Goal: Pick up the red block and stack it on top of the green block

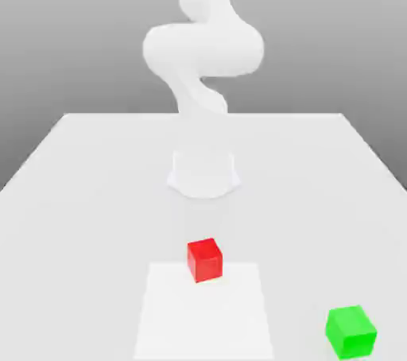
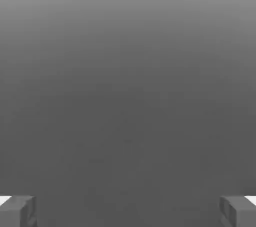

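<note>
While the claw [image 2: 128, 211] gapes, red block [image 1: 205, 260] lies untouched.

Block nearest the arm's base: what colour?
Red. The red block shows best in the exterior view, resting on the table.

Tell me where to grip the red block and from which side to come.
Grip the red block across two opposite vertical faces, coming straight down from above. It sits flat on the table, with open space all round; the green block lies well apart. The gripper is open wide.
</note>
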Controlling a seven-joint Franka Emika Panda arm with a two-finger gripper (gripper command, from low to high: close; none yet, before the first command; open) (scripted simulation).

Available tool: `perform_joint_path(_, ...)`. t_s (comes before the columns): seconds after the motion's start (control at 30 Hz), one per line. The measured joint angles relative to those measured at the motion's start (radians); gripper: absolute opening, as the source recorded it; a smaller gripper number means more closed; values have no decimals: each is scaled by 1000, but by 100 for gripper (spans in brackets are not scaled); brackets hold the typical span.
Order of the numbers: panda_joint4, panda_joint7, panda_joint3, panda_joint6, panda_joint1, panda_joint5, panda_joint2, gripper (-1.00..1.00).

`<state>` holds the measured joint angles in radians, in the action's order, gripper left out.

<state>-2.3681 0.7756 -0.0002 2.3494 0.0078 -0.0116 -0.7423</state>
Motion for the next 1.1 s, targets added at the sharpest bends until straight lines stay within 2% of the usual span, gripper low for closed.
perform_joint_path(0.53, -539, -248, -72, 411, 61, -35, 499, 0)
perform_joint_path(0.6, -573, -289, -81, 521, 73, -17, 642, 0)
perform_joint_path(0.77, -565, -344, -33, 704, 41, 43, 861, 0)
perform_joint_path(0.8, -561, -348, -20, 732, 28, 47, 895, -100)
perform_joint_path(1.0, -559, -346, -12, 746, 20, 45, 911, -100)
perform_joint_path(1.1, -567, -333, -24, 693, 28, 28, 850, -100)
